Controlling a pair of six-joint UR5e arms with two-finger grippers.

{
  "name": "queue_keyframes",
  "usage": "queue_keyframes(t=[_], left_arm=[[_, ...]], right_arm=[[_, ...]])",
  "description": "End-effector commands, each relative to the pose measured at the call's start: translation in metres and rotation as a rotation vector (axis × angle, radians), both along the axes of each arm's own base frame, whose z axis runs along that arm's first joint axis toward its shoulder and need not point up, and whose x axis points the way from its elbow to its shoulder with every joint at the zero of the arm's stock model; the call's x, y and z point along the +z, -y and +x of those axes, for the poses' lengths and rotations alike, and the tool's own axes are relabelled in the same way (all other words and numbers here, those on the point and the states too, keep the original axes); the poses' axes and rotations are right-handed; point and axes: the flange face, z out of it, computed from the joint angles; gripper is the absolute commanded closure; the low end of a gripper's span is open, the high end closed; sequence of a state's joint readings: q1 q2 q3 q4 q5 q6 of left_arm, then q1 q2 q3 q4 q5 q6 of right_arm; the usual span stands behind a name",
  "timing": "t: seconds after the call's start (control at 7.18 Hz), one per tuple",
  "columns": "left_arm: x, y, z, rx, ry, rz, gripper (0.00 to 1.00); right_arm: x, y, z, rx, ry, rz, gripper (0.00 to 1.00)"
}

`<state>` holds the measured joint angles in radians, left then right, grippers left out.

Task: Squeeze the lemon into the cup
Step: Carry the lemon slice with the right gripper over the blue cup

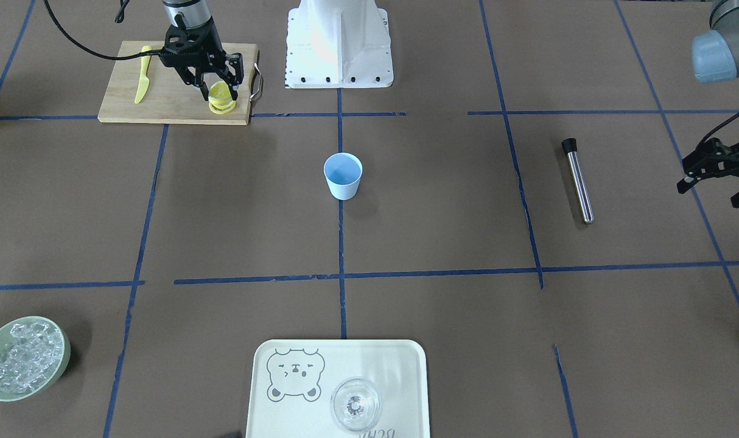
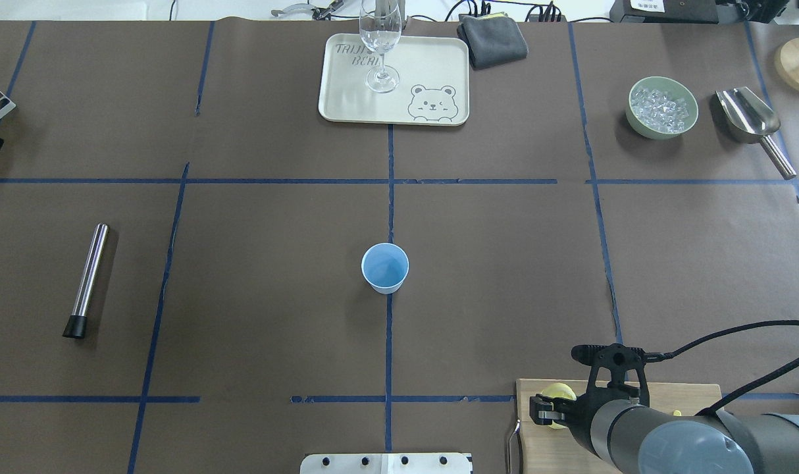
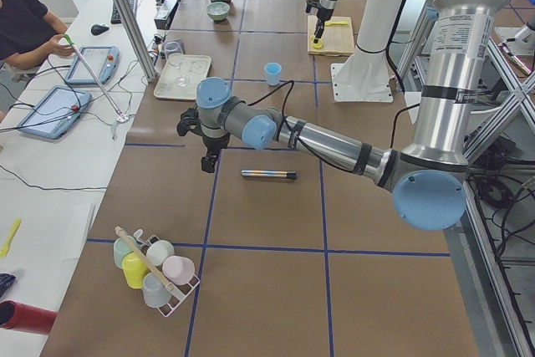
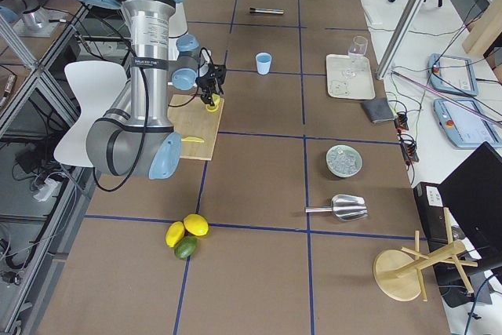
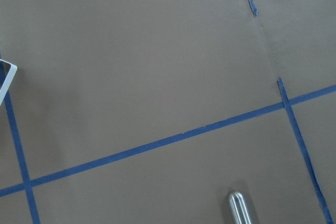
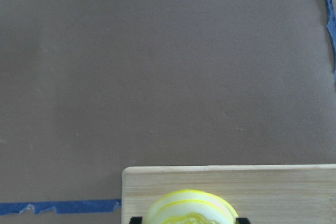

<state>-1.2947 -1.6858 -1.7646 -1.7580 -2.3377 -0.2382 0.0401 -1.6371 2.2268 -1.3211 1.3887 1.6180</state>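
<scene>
The light-blue cup (image 1: pixel 343 176) stands upright at the table's middle, also in the overhead view (image 2: pixel 385 267). My right gripper (image 1: pixel 218 92) hangs over the wooden cutting board (image 1: pixel 162 100) and is part open around a yellow lemon slice (image 1: pixel 220 91), resting on the other slices (image 1: pixel 222 108). In the right wrist view the slice (image 6: pixel 191 208) sits between the open fingertips at the bottom edge, over the board's corner (image 6: pixel 294 187). My left gripper (image 1: pixel 713 179) is open and empty, far off at the table's side.
A yellow knife (image 1: pixel 142 82) lies on the board. A metal tube (image 1: pixel 577 180) lies near my left gripper. A cream tray (image 1: pixel 400 377) bears a clear glass (image 1: pixel 355 404). A green bowl of ice (image 1: pixel 22 359) and a metal scoop (image 2: pixel 751 122) stand far across.
</scene>
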Motion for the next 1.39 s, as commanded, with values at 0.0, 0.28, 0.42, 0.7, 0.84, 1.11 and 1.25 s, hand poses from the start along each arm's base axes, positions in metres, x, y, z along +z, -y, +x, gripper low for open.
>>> queue_keyframes(t=[0.0, 0.28, 0.42, 0.7, 0.84, 1.11, 1.25], left_arm=[[-0.001, 0.000, 0.000, -0.005, -0.001, -0.005, 0.00], [-0.002, 0.000, 0.000, -0.005, -0.002, -0.002, 0.00], [-0.002, 0.000, 0.000, -0.005, -0.002, -0.002, 0.00], [-0.001, 0.001, 0.000, -0.008, -0.002, -0.008, 0.00], [0.001, 0.001, 0.000, -0.008, -0.001, -0.011, 0.00], [0.004, 0.001, 0.000, -0.006, -0.001, -0.016, 0.00], [0.004, 0.001, 0.001, -0.004, -0.001, -0.015, 0.00]], right_arm=[[-0.007, 0.006, 0.005, 0.011, 0.015, -0.001, 0.35], [-0.024, 0.025, 0.023, 0.014, 0.007, -0.058, 0.35], [-0.049, 0.043, 0.019, 0.022, 0.020, -0.087, 0.35], [-0.130, 0.080, 0.002, 0.044, 0.034, -0.137, 0.37], [-0.176, 0.099, -0.017, 0.051, 0.026, -0.119, 0.37], [-0.210, 0.130, -0.061, 0.077, 0.018, -0.111, 0.38], [-0.230, 0.149, -0.072, 0.088, 0.024, -0.096, 0.39]])
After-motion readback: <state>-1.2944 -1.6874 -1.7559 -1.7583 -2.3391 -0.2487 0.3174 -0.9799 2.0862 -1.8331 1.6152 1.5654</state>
